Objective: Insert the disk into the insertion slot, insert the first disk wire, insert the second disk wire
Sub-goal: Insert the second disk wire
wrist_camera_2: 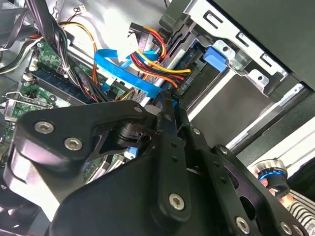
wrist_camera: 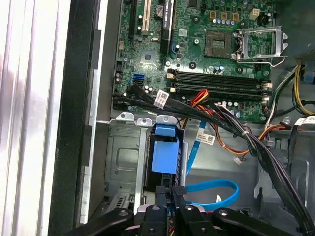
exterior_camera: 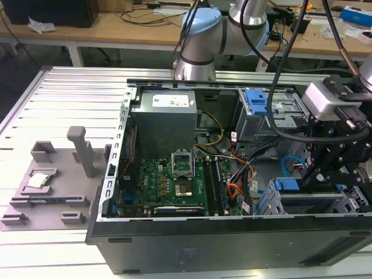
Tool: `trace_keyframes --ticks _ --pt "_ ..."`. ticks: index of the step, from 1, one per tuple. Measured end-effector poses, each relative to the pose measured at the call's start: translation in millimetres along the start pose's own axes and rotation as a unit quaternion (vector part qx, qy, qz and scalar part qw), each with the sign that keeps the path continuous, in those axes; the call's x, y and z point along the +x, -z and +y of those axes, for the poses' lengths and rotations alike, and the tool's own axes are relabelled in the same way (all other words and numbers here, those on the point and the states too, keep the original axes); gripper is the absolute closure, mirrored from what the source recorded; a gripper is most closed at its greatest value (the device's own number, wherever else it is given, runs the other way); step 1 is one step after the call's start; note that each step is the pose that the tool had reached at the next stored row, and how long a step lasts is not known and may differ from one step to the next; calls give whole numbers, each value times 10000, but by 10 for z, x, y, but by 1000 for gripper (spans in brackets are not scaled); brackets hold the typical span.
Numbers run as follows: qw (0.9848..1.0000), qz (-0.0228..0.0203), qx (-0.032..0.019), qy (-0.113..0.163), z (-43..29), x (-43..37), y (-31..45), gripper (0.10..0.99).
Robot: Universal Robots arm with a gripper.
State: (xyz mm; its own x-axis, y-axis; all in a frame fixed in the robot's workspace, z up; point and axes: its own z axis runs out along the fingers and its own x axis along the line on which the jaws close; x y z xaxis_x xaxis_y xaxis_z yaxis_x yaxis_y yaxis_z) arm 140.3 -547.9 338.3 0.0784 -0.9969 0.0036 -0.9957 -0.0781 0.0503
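Disk sits inside the insertion slot, the low sheet-metal cage at the case corner nearest the exterior view's right; it looks fully in, though the far end is hidden. Looks: flat dull-silver face in the second wrist view, with a bright blue frame clipped to it, the frame's tab standing up just beside the cage edge. No label is visible from here. Handling, my estimate: rigid and fairly heavy for its size, with smooth metal faces that could slip. Not a thing to knock or twist, so push on the blue frame or hold by the long edges, never by the connector end. The wires are another matter: the blue flat cable is limp and springy, and the red, orange and yellow bundle is stiffer. Take either by its plug body, not the cord. Claw hangs just beside the blue frame with jaws drawn narrow, tips among the cable ends; whether a plug is pinched I cannot tell.
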Motion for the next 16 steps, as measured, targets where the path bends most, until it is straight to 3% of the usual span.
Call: trace_keyframes --ticks 10,13,14,16 --pt "10000 -1 0 0 0 7 -24 922" --pt "10000 -2 0 0 0 7 -25 851" --pt "10000 -2 0 0 0 6 -13 851" --pt "10000 6 0 -1 7 7 122 851"
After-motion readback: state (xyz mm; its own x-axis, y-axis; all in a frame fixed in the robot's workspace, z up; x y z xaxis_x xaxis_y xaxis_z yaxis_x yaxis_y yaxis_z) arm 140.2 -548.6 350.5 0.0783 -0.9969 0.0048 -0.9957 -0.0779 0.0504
